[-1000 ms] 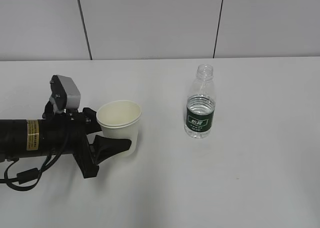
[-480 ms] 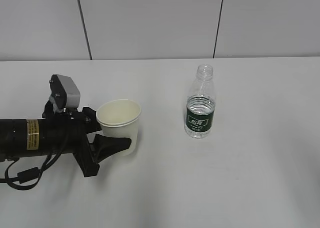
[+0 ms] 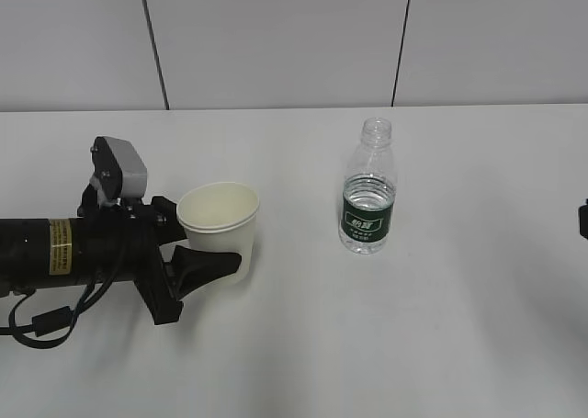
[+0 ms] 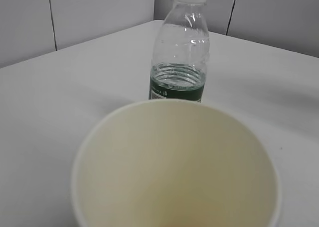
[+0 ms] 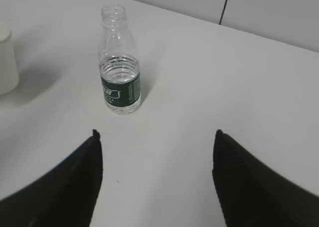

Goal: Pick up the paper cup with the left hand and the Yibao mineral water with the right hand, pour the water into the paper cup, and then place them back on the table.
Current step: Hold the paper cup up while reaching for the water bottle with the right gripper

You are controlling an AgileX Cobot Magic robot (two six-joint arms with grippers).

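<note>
The paper cup [image 3: 219, 227] sits clamped in the left claw [image 3: 197, 253], low at the tabletop's [image 3: 441, 344] left.
The Yibao mineral water [image 3: 368, 189] stands free mid-tabletop, capless; the right claw [image 5: 155, 152], fingers apart, lines up for it.

We recorded one change: a dark part of the right hand [image 3: 583, 218] had entered at the right edge of the exterior view, where earlier pictures showed none. Between one second and half a second ago, the paper cup [image 3: 220, 230] shifted very slightly.
</note>
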